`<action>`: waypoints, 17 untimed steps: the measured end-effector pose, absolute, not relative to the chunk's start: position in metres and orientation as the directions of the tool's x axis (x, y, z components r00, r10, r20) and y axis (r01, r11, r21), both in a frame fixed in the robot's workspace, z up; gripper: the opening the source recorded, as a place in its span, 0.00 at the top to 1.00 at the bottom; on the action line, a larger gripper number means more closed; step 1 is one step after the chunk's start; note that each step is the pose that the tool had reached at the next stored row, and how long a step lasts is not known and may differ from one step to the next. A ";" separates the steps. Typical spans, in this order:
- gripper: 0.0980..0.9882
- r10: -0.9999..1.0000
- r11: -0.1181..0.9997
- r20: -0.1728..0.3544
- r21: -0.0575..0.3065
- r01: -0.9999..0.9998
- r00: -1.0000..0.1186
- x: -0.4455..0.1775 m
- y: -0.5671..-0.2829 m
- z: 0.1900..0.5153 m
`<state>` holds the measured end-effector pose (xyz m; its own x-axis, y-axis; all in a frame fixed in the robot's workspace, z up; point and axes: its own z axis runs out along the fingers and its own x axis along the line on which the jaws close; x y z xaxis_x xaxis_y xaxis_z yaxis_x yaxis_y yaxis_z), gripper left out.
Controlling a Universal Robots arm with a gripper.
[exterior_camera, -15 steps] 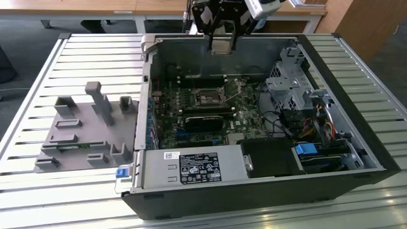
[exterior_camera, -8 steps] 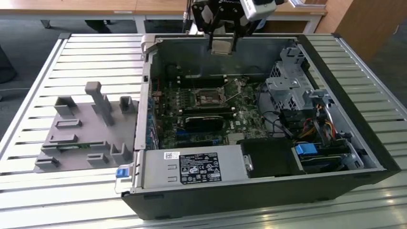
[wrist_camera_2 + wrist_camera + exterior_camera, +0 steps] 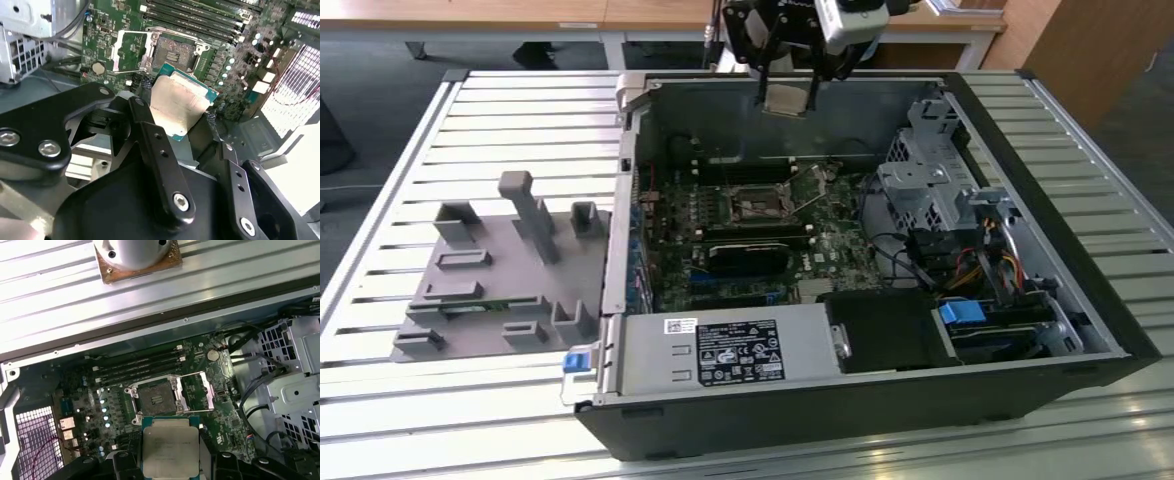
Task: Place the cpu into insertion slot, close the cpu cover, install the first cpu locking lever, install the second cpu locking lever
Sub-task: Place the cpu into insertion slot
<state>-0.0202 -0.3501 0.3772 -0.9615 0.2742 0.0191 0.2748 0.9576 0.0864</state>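
Holding the cpu (image 3: 787,102) by two opposite edges, the gripper (image 3: 787,96) hangs high over the open computer case (image 3: 854,400), well above the insertion slot (image 3: 757,206) and clear of it. Fingers are narrowed onto the chip, one on each side.

- In the second wrist view the cpu (image 3: 180,102) sits between the black fingers (image 3: 150,130), pale metal face toward the camera, green edge showing along its far side. It is tilted a little against the board.
- In the first wrist view the cpu (image 3: 171,447) is square-on and well above the insertion slot (image 3: 154,400), with no contact.
- The slot (image 3: 172,50) is bare: dark recess, thin metal frame, green board all round.
- The cpu cover (image 3: 197,392) is swung open and lies off the slot, on the side nearest the coin battery (image 3: 213,354). In the second wrist view the cover (image 3: 129,52) is again beside the slot, its window uncovered.
- The memory slots (image 3: 140,365) run in a row just beyond the slot, on the side away from the gripper (image 3: 171,462).
- In the exterior view a thin bright rod (image 3: 809,205) slants up beside the slot. It is possibly a locking lever, too fine to be sure.
- A grey fixture (image 3: 494,270) stands on the slatted table (image 3: 400,400), well apart from the slot and outside the case.
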 end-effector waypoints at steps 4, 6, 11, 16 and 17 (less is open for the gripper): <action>0.50 0.322 0.943 0.019 0.086 0.323 -0.946 -0.020 -0.350 0.377; 0.50 0.343 0.935 0.019 0.086 0.343 -0.939 -0.020 -0.350 0.377; 0.50 0.389 0.917 0.019 0.085 0.389 -0.921 -0.020 -0.350 0.376; 0.50 0.450 0.889 0.018 0.084 0.450 -0.893 -0.020 -0.350 0.376; 0.50 0.460 0.884 0.018 0.083 0.460 -0.888 -0.020 -0.350 0.376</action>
<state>-0.0202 -0.3499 0.3758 -0.8877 0.4600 0.0177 0.4598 0.8841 0.0834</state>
